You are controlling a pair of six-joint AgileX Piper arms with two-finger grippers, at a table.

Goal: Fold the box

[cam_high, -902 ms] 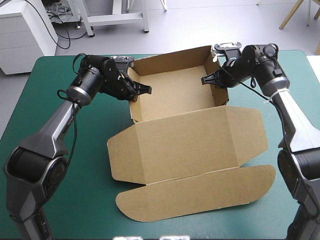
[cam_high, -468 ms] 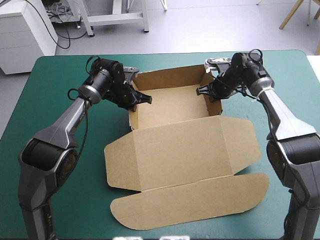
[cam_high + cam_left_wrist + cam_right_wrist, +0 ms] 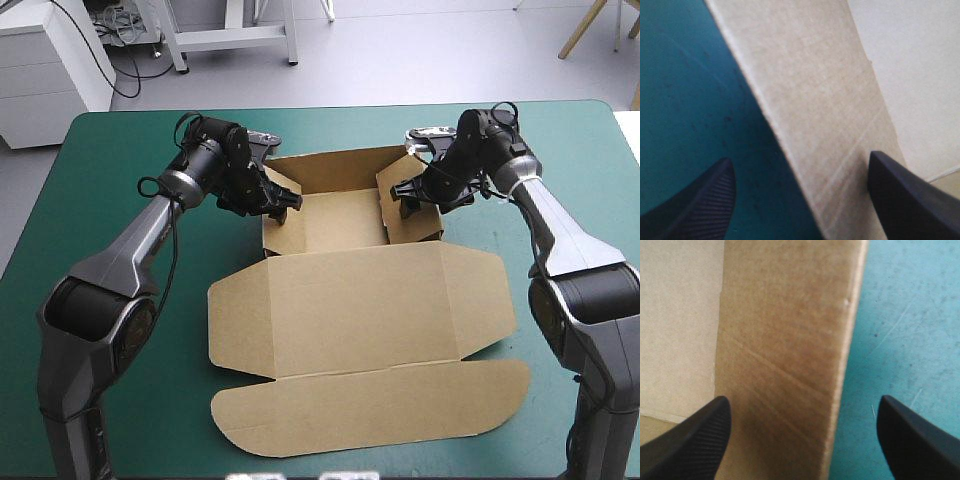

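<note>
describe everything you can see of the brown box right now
The box is one cut sheet of plain brown board, half formed. Its far part is an open tray with the back and side walls raised. The lid lies flat toward the table's near edge, with a flap at each side and a long rounded tuck flap at its end. It rests on the teal-green cover. The left gripper and the right gripper, both open, each have a side wall between their fingers.

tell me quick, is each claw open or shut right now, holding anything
left claw: open, straddling a side wall of the box, holding nothing
right claw: open, straddling the opposite side wall, holding nothing
</note>
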